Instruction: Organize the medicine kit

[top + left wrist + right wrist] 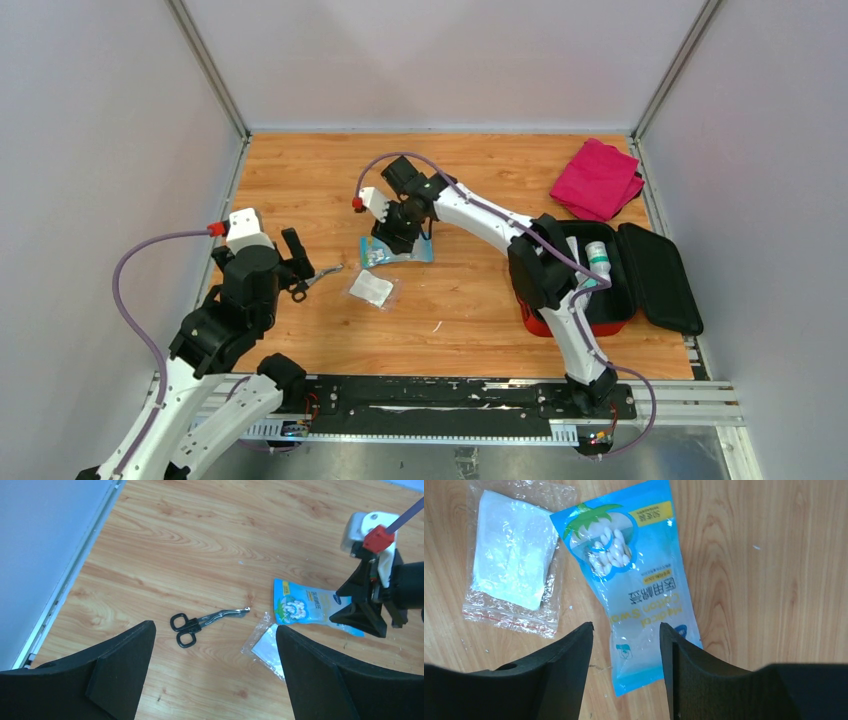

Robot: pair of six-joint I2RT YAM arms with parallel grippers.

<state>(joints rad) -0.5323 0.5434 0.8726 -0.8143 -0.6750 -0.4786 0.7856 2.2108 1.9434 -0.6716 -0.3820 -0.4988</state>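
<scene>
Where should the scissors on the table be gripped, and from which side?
Probably grip the scissors at the narrow neck between black loops and blades, coming straight down: they lie flat on the table, and the neck is slimmest.

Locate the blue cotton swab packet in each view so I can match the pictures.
Top external: the blue cotton swab packet lies mid-table, partly covered from above.
Left wrist: the packet is right of centre.
Right wrist: the packet fills the centre, slanting down to the lower edge.
Shared landmark: the clear zip bag with a white pad inside, beside the packet in all three.
</scene>
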